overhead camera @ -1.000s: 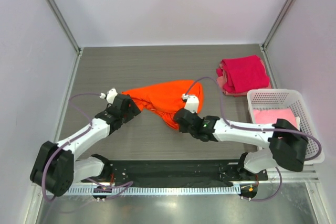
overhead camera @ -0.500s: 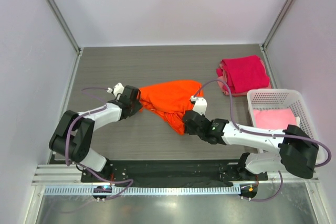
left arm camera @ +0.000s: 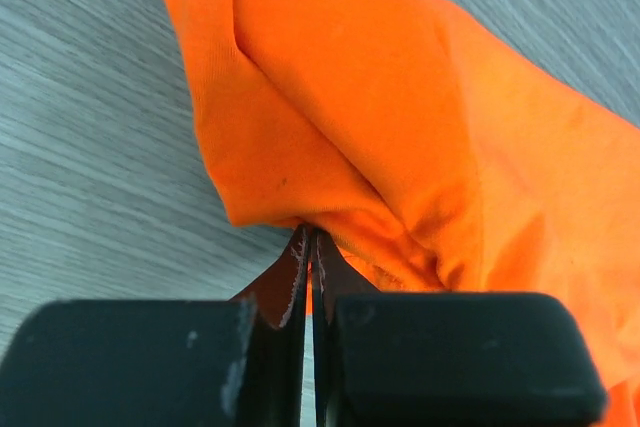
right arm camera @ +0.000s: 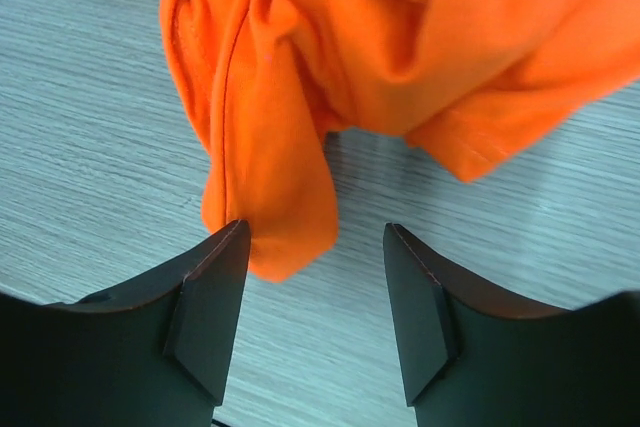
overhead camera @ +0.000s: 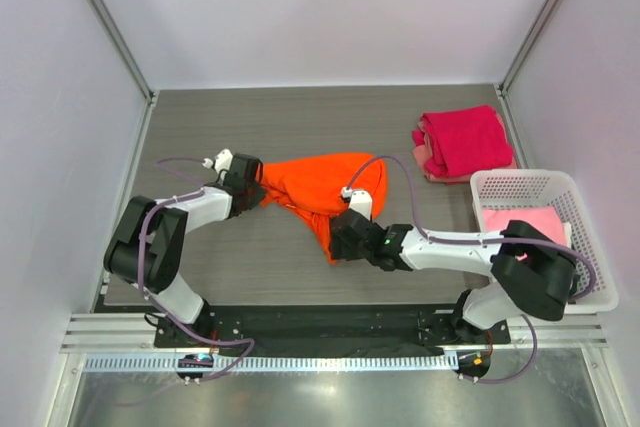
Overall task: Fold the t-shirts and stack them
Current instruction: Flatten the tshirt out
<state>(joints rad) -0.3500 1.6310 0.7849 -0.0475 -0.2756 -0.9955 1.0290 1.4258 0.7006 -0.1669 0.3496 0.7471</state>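
One orange t-shirt [overhead camera: 322, 181], one magenta t-shirt [overhead camera: 463, 139], two pale pink t-shirts [overhead camera: 525, 224], one basket [overhead camera: 520, 185].

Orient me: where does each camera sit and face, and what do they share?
Top external: above, behind the bases, looking down at the table; both arms show.
Left wrist: on the left arm, looking along shut jaws pinching the orange t-shirt.
Right wrist: on the right arm, looking past open jaws at the shirt's fold.
Shared: all three see that shirt.

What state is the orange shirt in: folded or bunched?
Bunched: the orange shirt lies crumpled in irregular folds, left gripper pinching its edge.
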